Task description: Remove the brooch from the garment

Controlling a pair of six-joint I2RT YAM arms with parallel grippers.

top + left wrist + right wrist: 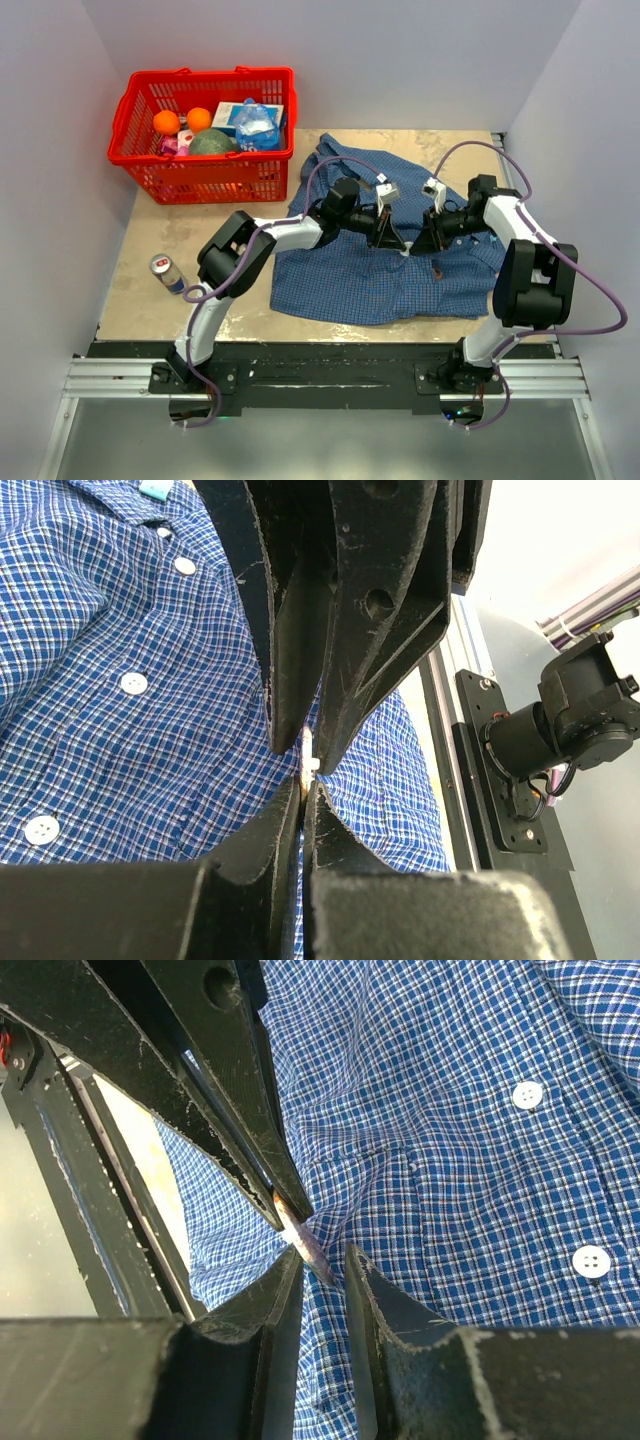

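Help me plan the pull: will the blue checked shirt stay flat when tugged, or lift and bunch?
Probably floppy: the shirt puckers into folds below the grippers. Likely light and apt to lift or slide with a tug, since it lies loose and wrinkled on the table.

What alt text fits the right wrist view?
Two black grippers meet tip to tip over a blue checked shirt. The right gripper, coming from below, is slightly open, and the left gripper, coming from the upper left, holds a pale sliver too small to identify. Two white buttons show on the shirt at right.
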